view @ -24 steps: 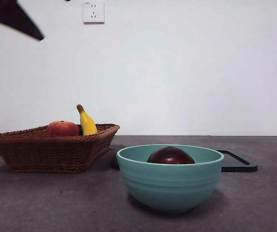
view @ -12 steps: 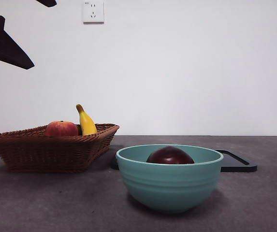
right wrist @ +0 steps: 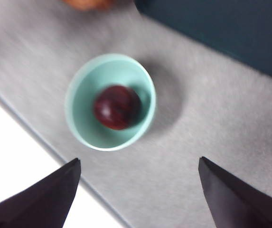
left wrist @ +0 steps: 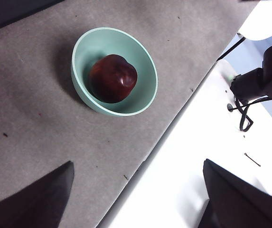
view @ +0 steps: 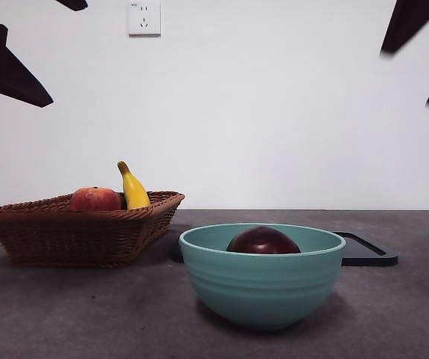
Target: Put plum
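**Plum sits in the bowl, both grippers high and empty**

The grey table (view: 64,314) carries a wicker basket (view: 79,232) at one side, with a red-orange fruit (view: 96,199) and a banana (view: 133,188) in it. Near it stands the teal bowl (view: 263,280), a black tray (view: 370,253) just behind. The plum (view: 263,241) lies inside the bowl. The left gripper (left wrist: 138,190) hangs above, jaws wide apart, holding nothing. The right gripper (right wrist: 138,190) does likewise, though its view is blurred.

Plum (view: 263,241) – glossy, smooth; basket (view: 79,232) – woven wicker
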Available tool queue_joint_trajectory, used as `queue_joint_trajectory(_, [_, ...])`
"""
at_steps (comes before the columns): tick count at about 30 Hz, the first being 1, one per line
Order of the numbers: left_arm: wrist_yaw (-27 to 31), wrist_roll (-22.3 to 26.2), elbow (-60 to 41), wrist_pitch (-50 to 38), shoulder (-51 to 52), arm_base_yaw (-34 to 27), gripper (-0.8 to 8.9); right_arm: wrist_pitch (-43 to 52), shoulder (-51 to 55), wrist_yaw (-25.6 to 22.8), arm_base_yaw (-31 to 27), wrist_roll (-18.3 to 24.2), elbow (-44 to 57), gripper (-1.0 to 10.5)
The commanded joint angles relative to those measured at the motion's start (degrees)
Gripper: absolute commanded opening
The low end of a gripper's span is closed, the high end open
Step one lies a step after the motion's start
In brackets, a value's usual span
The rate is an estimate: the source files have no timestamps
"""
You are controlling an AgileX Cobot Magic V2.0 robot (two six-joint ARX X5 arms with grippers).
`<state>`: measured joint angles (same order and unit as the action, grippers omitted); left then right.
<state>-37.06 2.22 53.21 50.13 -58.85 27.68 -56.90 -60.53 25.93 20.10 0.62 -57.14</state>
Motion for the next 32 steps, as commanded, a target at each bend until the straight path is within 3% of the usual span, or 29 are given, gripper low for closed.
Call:
queue_joint_trajectory(1, [-0.28,0.33,0.46,-0.46,-0.24,0.46,4.32,1.92,-4.28,-2.32,2.29,-1.01,-0.81,4.0])
queue_joint_trajectory(6, [-0.28,0.33,0.46,-0.46,-0.24,0.46,4.32,8.92,-10.78,-3.72,6.10,-3.72,0.44,3.7])
queue_joint_trajectory(16, [-0.28,0.33,0.46,-0.44,-0.24,0.46,4.32,16.44,-20.85,-7.89,11.17,-5.16,0.92,3.5])
queue_joint_trajectory(26, [-0.28,0.33,0.46,-0.44,-0.24,0.46,4.32,19.89,-28.02,-12.74,14.21,-5.25,0.92,2.2])
queue_joint_trajectory(32, [-0.28,0.33,0.46,-0.46,-0.24,0.46,4.32,20.81,-30.10,-12.68,15.06,-5.33,0.92,1.5])
